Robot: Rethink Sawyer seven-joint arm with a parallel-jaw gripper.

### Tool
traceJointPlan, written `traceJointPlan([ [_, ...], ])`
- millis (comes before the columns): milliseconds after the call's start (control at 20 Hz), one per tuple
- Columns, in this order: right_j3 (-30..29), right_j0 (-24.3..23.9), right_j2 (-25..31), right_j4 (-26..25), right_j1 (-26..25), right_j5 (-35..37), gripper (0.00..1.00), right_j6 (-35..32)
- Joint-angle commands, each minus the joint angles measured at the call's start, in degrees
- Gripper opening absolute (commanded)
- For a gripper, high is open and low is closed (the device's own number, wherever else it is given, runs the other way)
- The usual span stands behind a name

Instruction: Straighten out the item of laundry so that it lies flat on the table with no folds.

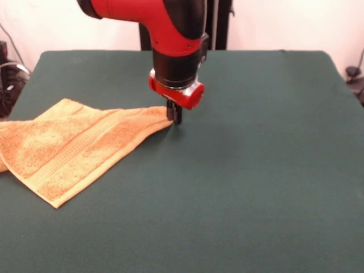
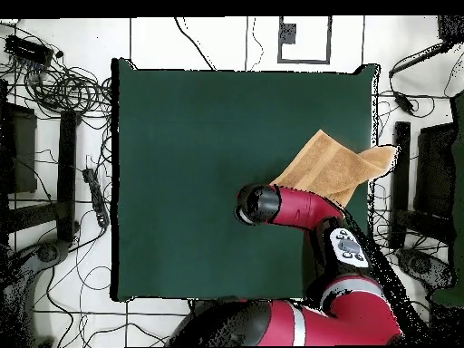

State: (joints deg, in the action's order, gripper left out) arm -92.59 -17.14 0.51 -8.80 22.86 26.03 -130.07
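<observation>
The golden-orange towel (image 1: 74, 148) lies folded at the table's (image 1: 256, 170) edge, one end hanging past it in the overhead view. The gripper (image 1: 174, 115) is clamped on the towel's pointed corner, fingers together.

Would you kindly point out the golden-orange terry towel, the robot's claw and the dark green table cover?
Golden-orange terry towel (image 1: 74, 151): front view, on its woven band.
Black claw (image 1: 174, 115): front view, at its tips by the towel's corner.
Dark green cloth-covered table (image 2: 190, 136): overhead view, on bare cloth.
</observation>
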Motion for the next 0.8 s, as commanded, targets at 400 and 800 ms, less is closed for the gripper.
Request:
traceJointPlan([
  [400,-9.84,7.36,2.53,18.25,-9.84,-17.51,0.0,-24.94],
  [800,-14.75,9.03,-0.5,21.07,-5.19,-14.47,0.0,-22.27],
])
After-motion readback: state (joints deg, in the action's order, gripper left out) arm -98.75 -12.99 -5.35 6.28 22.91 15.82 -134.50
